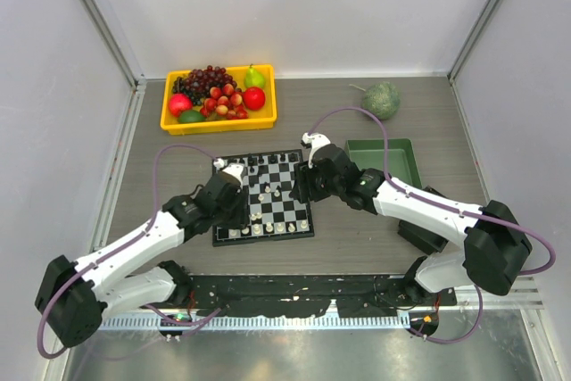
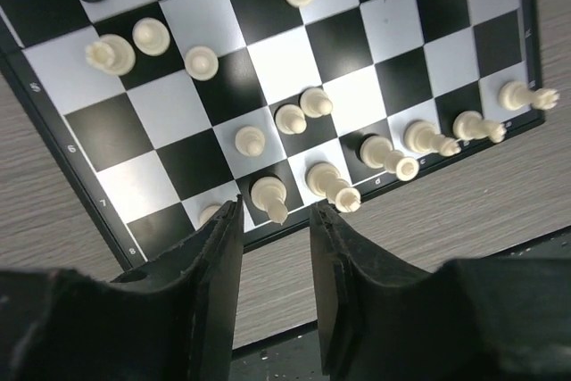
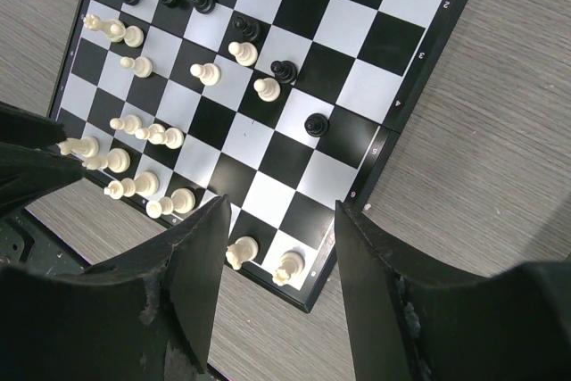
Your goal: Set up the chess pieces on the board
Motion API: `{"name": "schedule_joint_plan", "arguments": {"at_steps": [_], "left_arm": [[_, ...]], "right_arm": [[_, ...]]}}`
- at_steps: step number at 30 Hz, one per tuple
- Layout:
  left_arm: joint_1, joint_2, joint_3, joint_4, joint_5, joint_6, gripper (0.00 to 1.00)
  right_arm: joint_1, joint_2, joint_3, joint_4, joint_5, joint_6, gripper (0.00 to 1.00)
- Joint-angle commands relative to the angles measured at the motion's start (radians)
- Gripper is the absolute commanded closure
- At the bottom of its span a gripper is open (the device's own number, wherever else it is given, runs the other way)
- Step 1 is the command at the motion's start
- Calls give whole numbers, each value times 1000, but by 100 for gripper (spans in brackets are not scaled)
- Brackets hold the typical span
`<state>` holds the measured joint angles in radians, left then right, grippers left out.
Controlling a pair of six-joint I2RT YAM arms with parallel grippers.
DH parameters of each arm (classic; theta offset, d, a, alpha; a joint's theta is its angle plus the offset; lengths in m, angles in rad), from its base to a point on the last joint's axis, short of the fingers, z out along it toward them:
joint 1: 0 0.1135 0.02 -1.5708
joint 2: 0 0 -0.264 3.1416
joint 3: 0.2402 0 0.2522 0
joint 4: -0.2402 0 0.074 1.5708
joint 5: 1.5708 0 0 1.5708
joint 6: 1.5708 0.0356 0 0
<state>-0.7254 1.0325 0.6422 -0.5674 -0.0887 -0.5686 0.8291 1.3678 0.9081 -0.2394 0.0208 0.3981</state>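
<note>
**Cream row packed tight at the near rim: toppling is the hazard**

Cream chess pieces (image 2: 332,183) stand close together along the near edge of the board (image 1: 268,240), with several strays and a few black pieces (image 3: 316,124) scattered mid-board. The board lies at the centre of the counter (image 1: 357,240).

The left pincer (image 2: 277,210) hovers over the near-left corner. Its jaws are parted and grasp nothing, and one cream piece (image 2: 268,195) sits just ahead of the tips. Closing here could clip a neighbour on either side, and one tipped piece would likely roll into the rest of the row. A push against the rim might also slide the whole board.

The right pincer (image 3: 281,205) hangs released over the middle of the board's right edge, with two cream pieces (image 3: 290,265) nearer the front. Both arms crowd the same board, so a reach toward the centre risks contact between them.

Open counter lies to the left and near side. The yellow fruit tray (image 1: 219,125) closes off the far side, and the green tray (image 1: 379,142) sits just to the right.
</note>
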Motion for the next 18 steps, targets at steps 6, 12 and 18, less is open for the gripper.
{"name": "schedule_joint_plan", "arguments": {"at_steps": [6, 12, 18], "left_arm": [[-3, -140, 100, -9, -189, -10, 46], [44, -120, 122, -54, -240, 36, 43], [159, -65, 105, -11, -146, 101, 43]], "right_arm": [[-4, -24, 2, 37, 1, 5, 43], [-4, -33, -5, 37, 5, 4, 43], [-4, -36, -8, 37, 5, 1, 43]]}}
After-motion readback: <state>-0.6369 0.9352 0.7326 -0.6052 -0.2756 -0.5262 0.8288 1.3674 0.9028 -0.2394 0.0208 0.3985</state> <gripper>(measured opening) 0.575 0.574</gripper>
